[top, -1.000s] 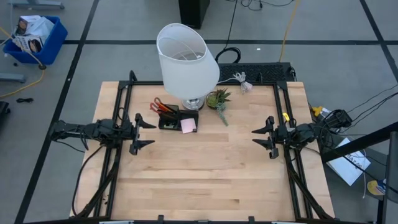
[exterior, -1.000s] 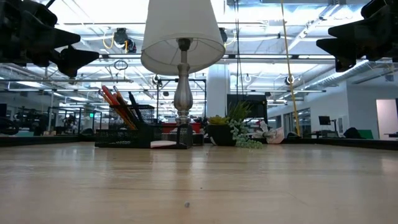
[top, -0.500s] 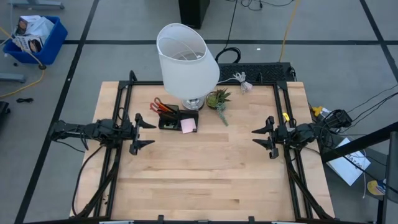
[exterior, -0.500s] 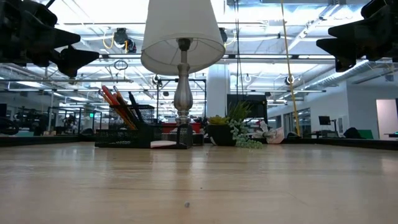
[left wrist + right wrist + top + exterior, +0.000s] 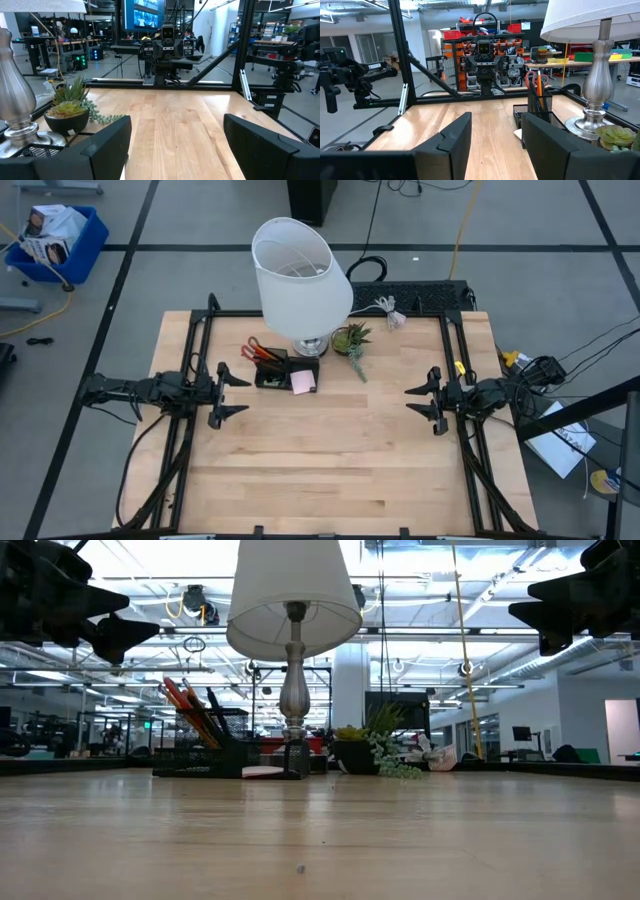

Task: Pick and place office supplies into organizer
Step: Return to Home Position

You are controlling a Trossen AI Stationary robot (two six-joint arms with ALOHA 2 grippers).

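The black organizer point(image 5: 271, 372) stands on the table just left of the lamp base, toward the far edge. Red-handled scissors point(image 5: 252, 348) and orange pencils point(image 5: 268, 356) stick up out of it, handles and ends upward, as the low view point(image 5: 185, 700) and right wrist view point(image 5: 535, 79) also show. The pink sticky-note pad point(image 5: 303, 382) lies flat at the organizer's right near corner; whether it is inside the organizer or beside it, I cannot tell. My left gripper point(image 5: 232, 390) hovers open at the table's left side. My right gripper point(image 5: 418, 401) hovers open at the right side. The left one is close to the organizer, the right one far from it.
A big white-shaded lamp point(image 5: 300, 275) rises right behind the organizer, its shade overhanging it. A small green potted plant point(image 5: 350, 339) stands right of the lamp base point(image 5: 15, 100), with a trailing sprig on the wood. Bare table point(image 5: 330, 460) spreads between and before the grippers.
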